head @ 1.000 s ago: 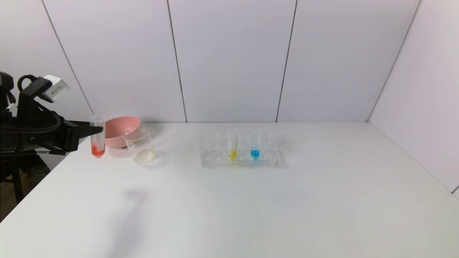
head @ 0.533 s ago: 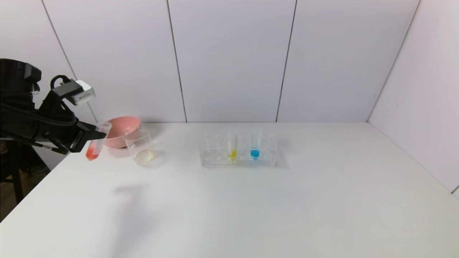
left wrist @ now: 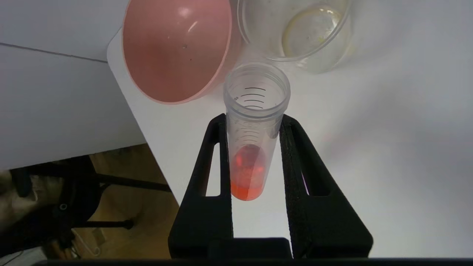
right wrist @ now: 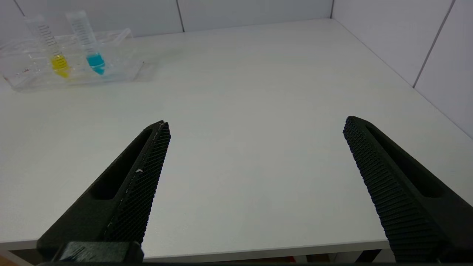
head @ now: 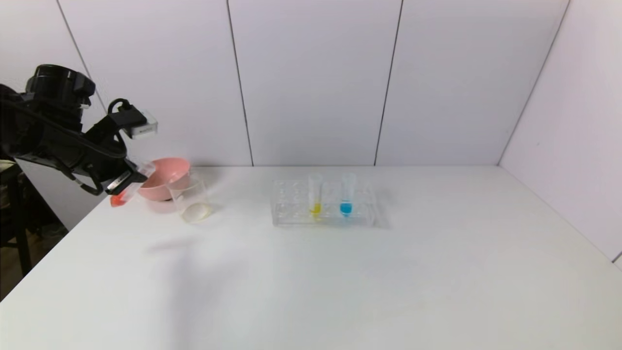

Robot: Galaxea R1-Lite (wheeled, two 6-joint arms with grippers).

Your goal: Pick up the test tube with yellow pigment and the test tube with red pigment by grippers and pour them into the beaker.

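My left gripper (head: 127, 181) (left wrist: 253, 122) is shut on the test tube with red pigment (head: 127, 187) (left wrist: 252, 140) at the table's far left. The tube is tilted, mouth toward the pink bowl and the beaker (head: 189, 197) (left wrist: 295, 29); the red liquid sits in its rounded bottom. The beaker stands just right of the tube, with a little pale liquid inside. The test tube with yellow pigment (head: 315, 194) (right wrist: 51, 48) stands upright in the clear rack (head: 291, 216). My right gripper (right wrist: 255, 129) is open and empty over the table's near edge, out of the head view.
A pink bowl (head: 163, 177) (left wrist: 173, 51) stands behind and left of the beaker. A tube with blue liquid (head: 346, 194) (right wrist: 88, 40) stands beside the yellow one in the rack. The table's left edge (left wrist: 147, 136) lies under my left gripper. White wall panels close the back and right.
My left arm has turned, tilting the red tube from upright to a steep slant with its mouth toward the bowl and beaker. The rack and beaker have not moved.
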